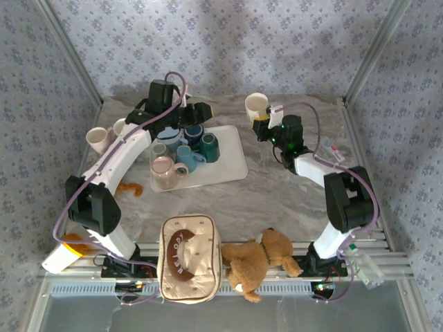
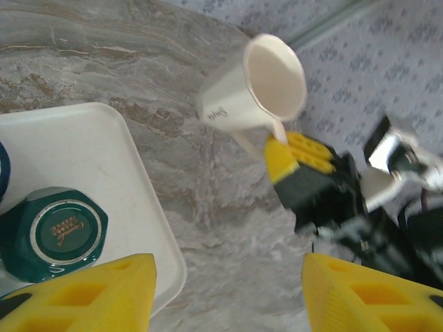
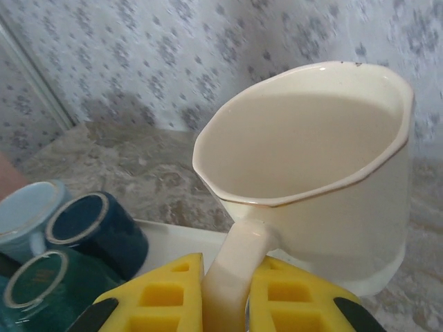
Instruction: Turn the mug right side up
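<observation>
Mug [image 3: 311, 173] hangs just off the tray's [image 1: 232, 162] far right corner, mouth tilted upward, my right gripper [image 3: 225, 297] clamped on its handle from below (left gripper [image 2: 228, 290] gapes at the tray's edge), so I'd just level it.

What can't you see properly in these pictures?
- Left wrist view: the writing on the cream mug is too small to read.
- Left wrist view: the left fingers are cut off by the bottom edge.
- Top view: the left arm hides parts of the mugs on the tray.
- Right wrist view: the right fingers hide the lower end of the handle.
</observation>
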